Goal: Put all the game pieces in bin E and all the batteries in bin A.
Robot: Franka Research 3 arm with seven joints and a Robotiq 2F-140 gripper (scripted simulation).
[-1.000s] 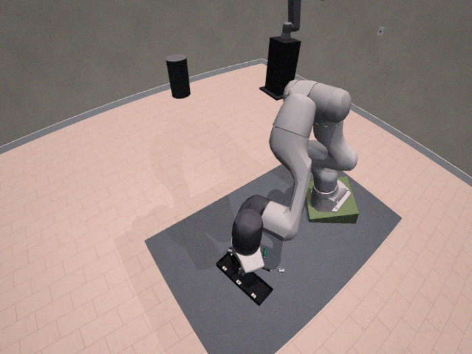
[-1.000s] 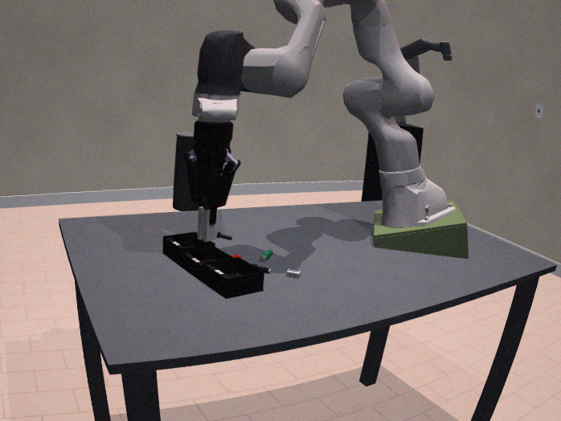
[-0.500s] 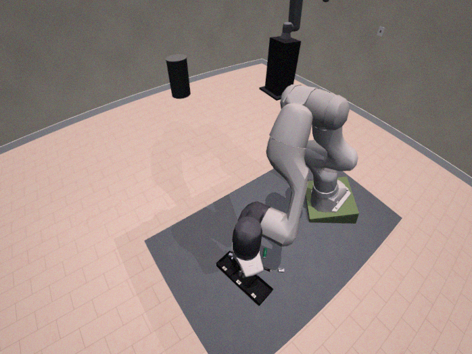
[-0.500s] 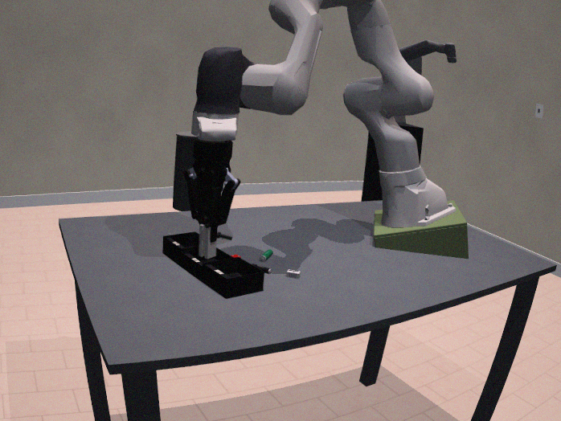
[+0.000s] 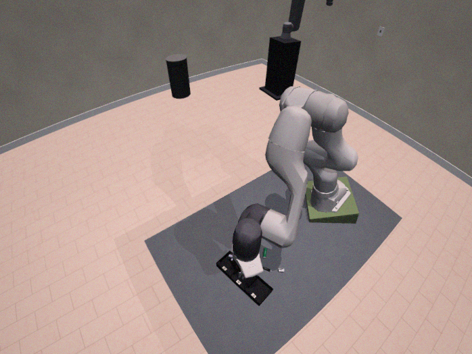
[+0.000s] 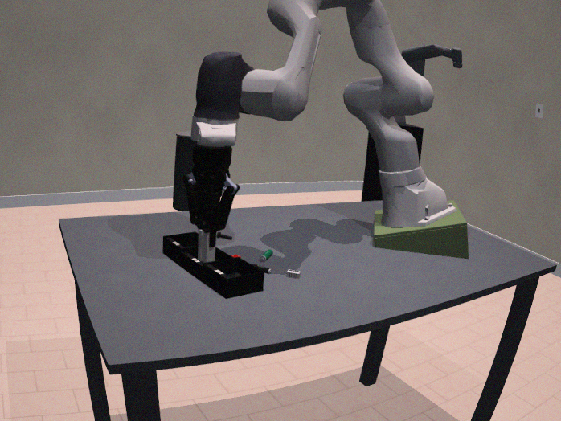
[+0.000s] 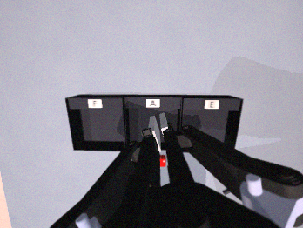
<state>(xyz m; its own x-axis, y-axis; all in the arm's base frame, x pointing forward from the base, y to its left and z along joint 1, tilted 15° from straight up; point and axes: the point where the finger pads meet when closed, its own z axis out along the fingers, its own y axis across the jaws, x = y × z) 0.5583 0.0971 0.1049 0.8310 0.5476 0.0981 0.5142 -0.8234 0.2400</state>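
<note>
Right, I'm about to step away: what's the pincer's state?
Pincer: all but closed, with no held thing visible between its fingers.

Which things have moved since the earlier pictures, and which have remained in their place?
The gripper has moved down, its fingertips now inside the middle part of the black bin tray. No grasp or release is visible. The tray, green cylinder and small whitish block stayed.
</note>
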